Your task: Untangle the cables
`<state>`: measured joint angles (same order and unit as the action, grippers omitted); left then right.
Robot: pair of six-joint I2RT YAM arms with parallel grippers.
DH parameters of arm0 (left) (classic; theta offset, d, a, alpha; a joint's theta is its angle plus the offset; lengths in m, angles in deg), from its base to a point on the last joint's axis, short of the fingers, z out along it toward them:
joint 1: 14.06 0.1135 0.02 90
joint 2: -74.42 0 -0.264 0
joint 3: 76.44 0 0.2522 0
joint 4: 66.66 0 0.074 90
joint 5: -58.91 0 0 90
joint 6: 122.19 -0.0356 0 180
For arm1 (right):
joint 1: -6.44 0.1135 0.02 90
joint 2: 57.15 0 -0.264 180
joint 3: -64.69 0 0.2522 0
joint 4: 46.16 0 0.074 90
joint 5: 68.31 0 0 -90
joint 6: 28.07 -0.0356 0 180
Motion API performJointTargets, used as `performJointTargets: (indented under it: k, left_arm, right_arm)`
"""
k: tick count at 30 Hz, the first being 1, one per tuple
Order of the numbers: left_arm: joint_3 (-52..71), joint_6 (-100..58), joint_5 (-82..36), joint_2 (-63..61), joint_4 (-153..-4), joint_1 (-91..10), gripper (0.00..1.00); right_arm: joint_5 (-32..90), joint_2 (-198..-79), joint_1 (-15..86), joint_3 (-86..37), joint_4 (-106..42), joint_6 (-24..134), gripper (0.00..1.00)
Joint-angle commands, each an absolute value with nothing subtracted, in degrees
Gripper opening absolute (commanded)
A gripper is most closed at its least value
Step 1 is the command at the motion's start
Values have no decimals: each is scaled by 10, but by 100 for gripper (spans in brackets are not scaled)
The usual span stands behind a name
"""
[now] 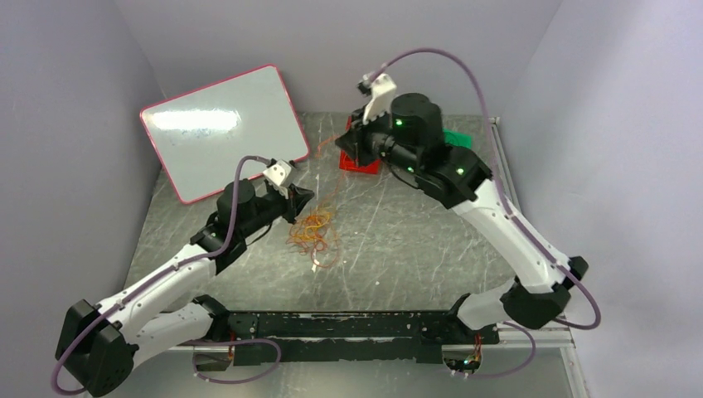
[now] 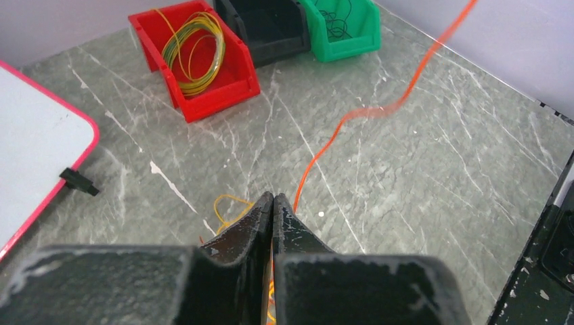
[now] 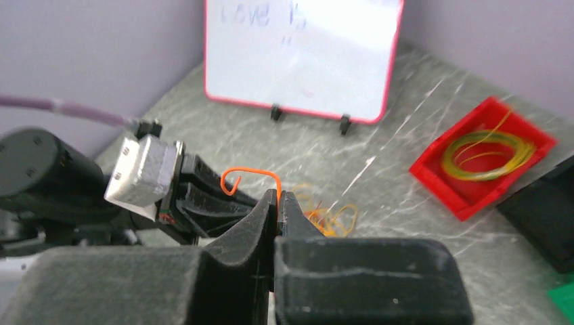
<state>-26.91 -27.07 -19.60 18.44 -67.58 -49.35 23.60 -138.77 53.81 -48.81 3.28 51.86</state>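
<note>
Cables [image 1: 315, 234] lying tangled mid-worktop [image 1: 414, 249], yellow and orange loops; one orange strand [image 2: 325, 145] rising from the left pincer [image 2: 273, 202], which is clamping it shut; right pincer [image 3: 278, 200] shut on the strand's curled end. Both wrist views showing three bins: red [image 2: 223, 95] holding one yellow coil [image 2: 216, 51]; black [image 2: 284, 51]; green [image 2: 345, 44]. One whiteboard [image 3: 304, 54]; writing blurred but readable.

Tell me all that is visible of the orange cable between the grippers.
The orange cable is one thin, flexible wire. It runs in a loose curve from the shut left gripper, which seems to pinch it above the tangle, up to the shut right gripper. There its short end sticks out, bent into a hook.
</note>
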Motion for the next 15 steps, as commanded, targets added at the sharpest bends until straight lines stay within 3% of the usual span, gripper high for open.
performJointTargets:
  k: [1, 3, 5, 7, 10, 11, 15]
  left_arm:
    - [-293, -241, -216, 215, -674, -491, 7]
    - [-304, -233, -223, 225, -665, -491, 11]
    - [-307, -225, -229, 229, -658, -491, 25]
    - [-311, -224, -200, 234, -636, -490, 45]
    - [-321, -223, -158, 235, -586, -491, 89]
    - [-323, -226, -149, 231, -570, -490, 98]
    - [-319, -245, -111, 190, -534, -491, 99]
  right_arm:
    - [138, -1346, 541, -528, 19, 515, 0]
    - [117, -1345, 541, -543, 25, 518, 0]
    - [107, -1346, 541, -562, 32, 519, 0]
    - [126, -1351, 541, -583, 37, 516, 0]
    - [180, -1357, 541, -594, 29, 505, 0]
    - [195, -1358, 541, -595, 24, 501, 0]
    - [232, -1364, 541, -614, 16, 485, 0]
